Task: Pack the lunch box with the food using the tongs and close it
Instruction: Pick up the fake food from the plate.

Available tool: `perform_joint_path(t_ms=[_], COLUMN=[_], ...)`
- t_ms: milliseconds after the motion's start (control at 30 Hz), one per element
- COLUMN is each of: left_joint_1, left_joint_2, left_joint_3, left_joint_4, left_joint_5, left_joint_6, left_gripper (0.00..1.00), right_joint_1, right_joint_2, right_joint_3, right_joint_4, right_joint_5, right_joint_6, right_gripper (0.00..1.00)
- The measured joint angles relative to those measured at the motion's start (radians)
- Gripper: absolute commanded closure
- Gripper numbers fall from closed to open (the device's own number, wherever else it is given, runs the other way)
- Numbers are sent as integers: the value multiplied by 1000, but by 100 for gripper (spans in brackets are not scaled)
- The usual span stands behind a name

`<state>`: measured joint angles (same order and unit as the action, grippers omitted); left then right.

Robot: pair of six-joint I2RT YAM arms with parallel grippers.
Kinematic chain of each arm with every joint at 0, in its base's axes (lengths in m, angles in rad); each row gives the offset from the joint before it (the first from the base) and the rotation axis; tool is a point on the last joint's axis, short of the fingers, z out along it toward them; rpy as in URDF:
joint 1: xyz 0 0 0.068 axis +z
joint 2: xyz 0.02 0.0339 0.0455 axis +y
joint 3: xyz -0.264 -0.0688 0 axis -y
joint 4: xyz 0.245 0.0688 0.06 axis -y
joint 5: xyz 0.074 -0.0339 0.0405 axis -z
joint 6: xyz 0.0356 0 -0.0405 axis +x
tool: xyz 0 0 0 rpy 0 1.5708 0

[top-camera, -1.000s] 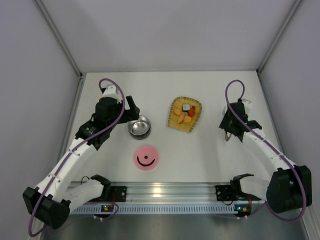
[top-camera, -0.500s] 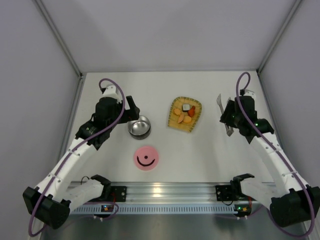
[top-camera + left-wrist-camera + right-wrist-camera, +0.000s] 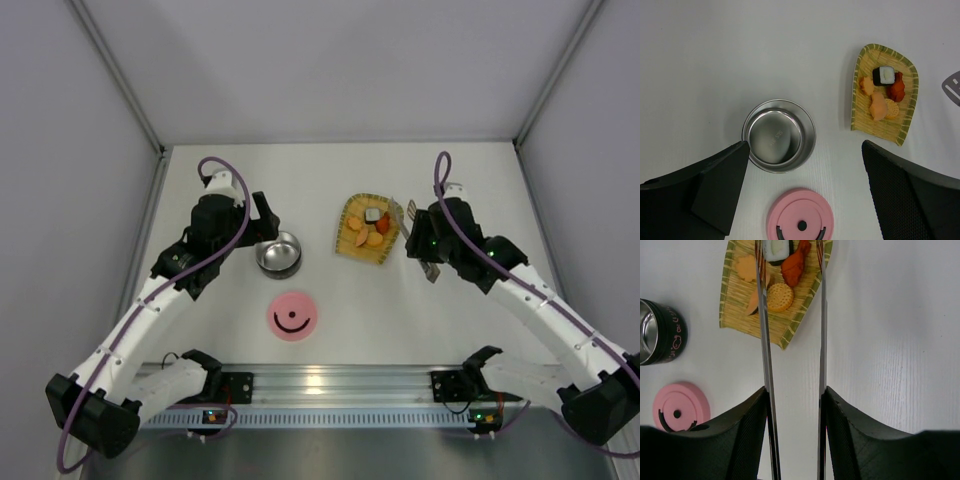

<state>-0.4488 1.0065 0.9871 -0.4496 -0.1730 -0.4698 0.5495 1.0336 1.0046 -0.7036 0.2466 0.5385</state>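
Pale tongs (image 3: 764, 340) held in the right tool (image 3: 794, 401), arms straddling food (image 3: 791, 266).

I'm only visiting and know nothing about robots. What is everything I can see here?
Round shiny steel bowl: one, silver, empty, left of centre on the table.
Round pink lid with a black smile mark: one, pink, lying off the bowl, nearer the arm bases.
Yellow woven tray: one, yellow with green rim, right of the bowl.
Bite-size food pieces: five, three orange, one dark red, one dark-and-white, all on the tray.
Long slim pale grey tongs: one, grey-white, held in the right gripper, pointing at the tray.
Table: one, white, under everything.
Left gripper: one, black, open, by the bowl.
Right gripper: one, black, partly open, holding the tongs.
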Motion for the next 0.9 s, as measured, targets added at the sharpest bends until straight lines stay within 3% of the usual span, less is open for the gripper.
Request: perform_joint_path(t_ms=[267, 900], left_joint_1=[0, 0], left_joint_2=[0, 0], left_joint_3=[0, 0], left_joint_4=[0, 0], left_joint_5=[0, 0], left_joint_6=[0, 0], left_gripper=[1, 1], right_joint_1=[77, 86], right_joint_2=[104, 277], right_joint_3=[0, 14], right_joint_4=[0, 30], right_joint_5=[55, 95], right_joint_6=[23, 30], right_gripper=[53, 52])
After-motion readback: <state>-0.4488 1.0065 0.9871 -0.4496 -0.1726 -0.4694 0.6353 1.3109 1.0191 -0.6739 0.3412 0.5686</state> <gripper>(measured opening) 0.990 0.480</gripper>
